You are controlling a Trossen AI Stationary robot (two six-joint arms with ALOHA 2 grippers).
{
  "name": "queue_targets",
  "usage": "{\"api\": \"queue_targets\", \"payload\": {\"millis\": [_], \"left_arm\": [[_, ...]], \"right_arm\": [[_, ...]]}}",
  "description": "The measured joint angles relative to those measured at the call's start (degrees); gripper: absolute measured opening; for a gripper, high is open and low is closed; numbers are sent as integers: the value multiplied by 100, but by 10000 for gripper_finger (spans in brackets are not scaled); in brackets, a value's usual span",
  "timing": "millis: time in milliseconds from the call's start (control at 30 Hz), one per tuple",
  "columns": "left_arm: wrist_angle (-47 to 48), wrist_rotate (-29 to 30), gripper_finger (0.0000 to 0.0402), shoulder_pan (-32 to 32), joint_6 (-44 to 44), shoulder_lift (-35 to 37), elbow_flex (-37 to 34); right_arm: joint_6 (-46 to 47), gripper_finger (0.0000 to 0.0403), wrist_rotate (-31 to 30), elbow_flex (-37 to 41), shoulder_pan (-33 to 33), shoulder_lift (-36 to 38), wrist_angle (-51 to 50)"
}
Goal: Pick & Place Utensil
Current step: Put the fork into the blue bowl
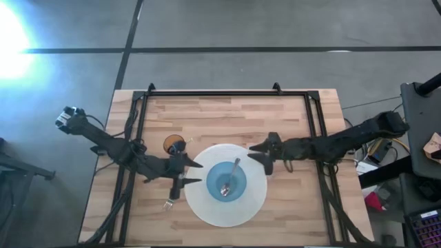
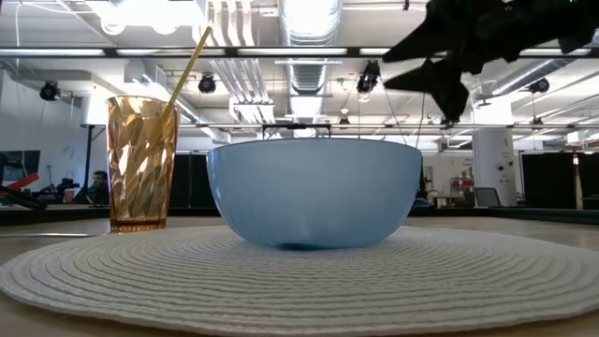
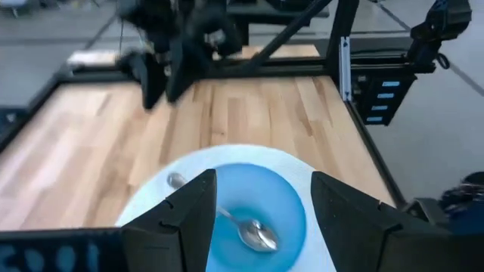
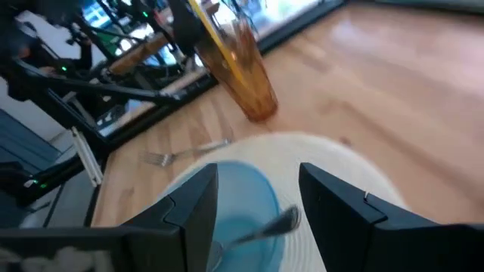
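A spoon [image 1: 229,176] is seen lying inside the blue bowl [image 1: 227,180], which sits at the centre of a round white placemat [image 1: 207,207] on the wooden table [image 1: 227,117], so one utensil appears already placed. A fork [image 1: 171,198] is left on the bare wood just beside the mat's edge, on the left arm's side, and it is judged to be the piece still to be moved, though the task sentence does not say which utensil is meant or where it belongs. An amber tumbler [image 1: 175,145] with a straw [image 2: 186,67] in it is set near the mat, apart from the bowl. The left gripper [image 1: 186,172] is held over the mat's rim, near the fork, its fingers [image 3: 185,219] spread wide with nothing between them. The right gripper [image 1: 264,153] is poised at the opposite rim of the mat, its fingers [image 4: 193,208] likewise parted and empty; in the low view it is shown well above the bowl. Neither utensil is touched by either gripper. If the fork is the remaining item, a grasp on it has not yet been made.
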State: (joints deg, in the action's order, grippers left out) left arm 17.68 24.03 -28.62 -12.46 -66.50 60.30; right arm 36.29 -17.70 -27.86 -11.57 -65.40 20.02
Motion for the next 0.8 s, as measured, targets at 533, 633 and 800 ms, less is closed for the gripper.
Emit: {"api": "queue_targets", "payload": {"millis": [533,633,800], "left_arm": [[2563,-600,209,-22,-2371,0,1136],[2596,-1018,209,-64,-2763,0,1166],[2871,-1451,209,-207,-3612,-15,1167]], "right_arm": [[-584,174,-237,0,0,1632,-1361],[-694,171,-351,2,0,1671,-1384],[-788,173,-349,2,-3,1652,-1392]]}}
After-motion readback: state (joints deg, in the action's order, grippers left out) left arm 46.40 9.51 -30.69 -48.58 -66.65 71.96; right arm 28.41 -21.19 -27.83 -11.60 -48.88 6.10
